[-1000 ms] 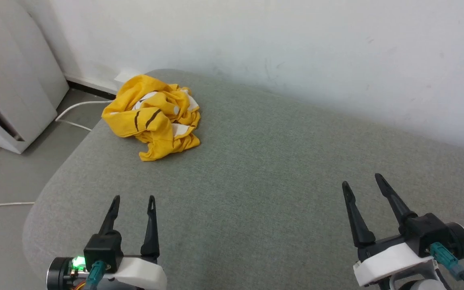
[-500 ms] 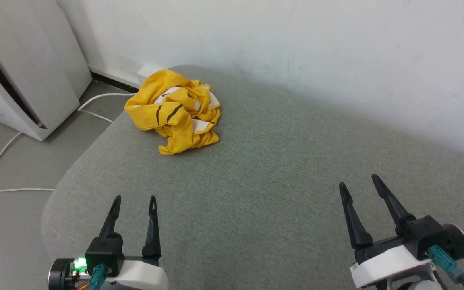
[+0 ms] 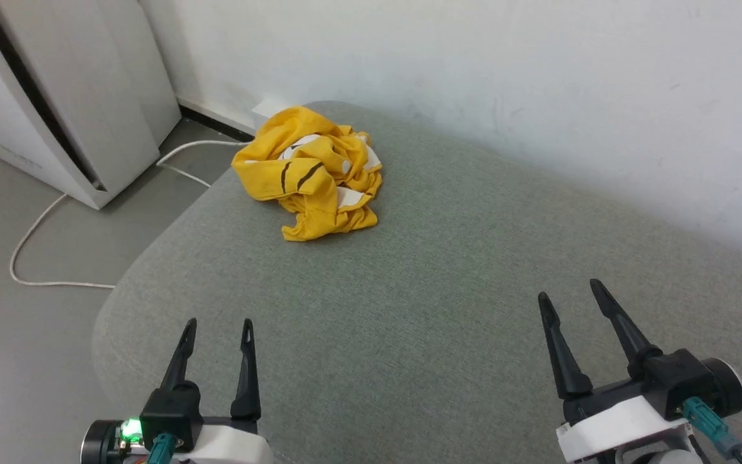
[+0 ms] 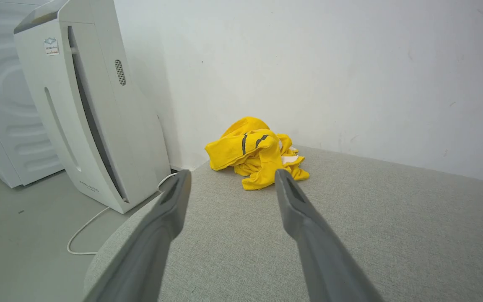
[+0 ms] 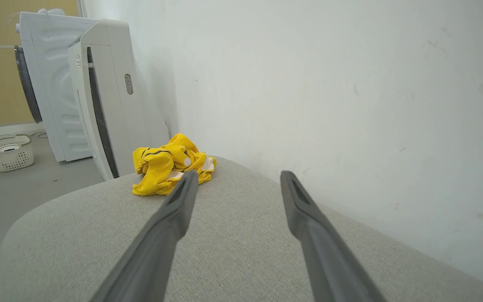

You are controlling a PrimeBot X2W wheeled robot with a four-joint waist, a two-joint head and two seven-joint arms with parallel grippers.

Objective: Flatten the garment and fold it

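Wall (image 3: 474, 77): white and scuffed, running along the whole far edge of the cushion
Cushion (image 3: 409, 309): broad grey fabric surface with rounded corners; its left edge curves down to the floor; from the heap at the far left corner across to the right side and down to the near edge, the fabric lies bare
Floor (image 3: 17, 361): grey, open to the left of the cushion's left edge
Appliance (image 3: 87, 96): tall white housing standing on the floor against the wall, near the cushion's far left corner but apart from it
Garment (image 3: 312, 173): bright yellow, crumpled into a heap with black stripes and white patches showing, lying on the cushion at its far left corner, just beside the far edge and close to the left edge, well apart from both grippers
Right gripper (image 3: 568, 289): over the cushion by its near edge on the right side, fingers spread apart with nothing between them, tips pointing toward the wall
Left gripper (image 3: 219, 322): over the near left corner of the cushion, fingers spread and holding nothing; in the left wrist view the heap sits beyond the gap between them
Cable (image 3: 55, 283): thin and white, looping over the floor between the appliance and the cushion's left edge
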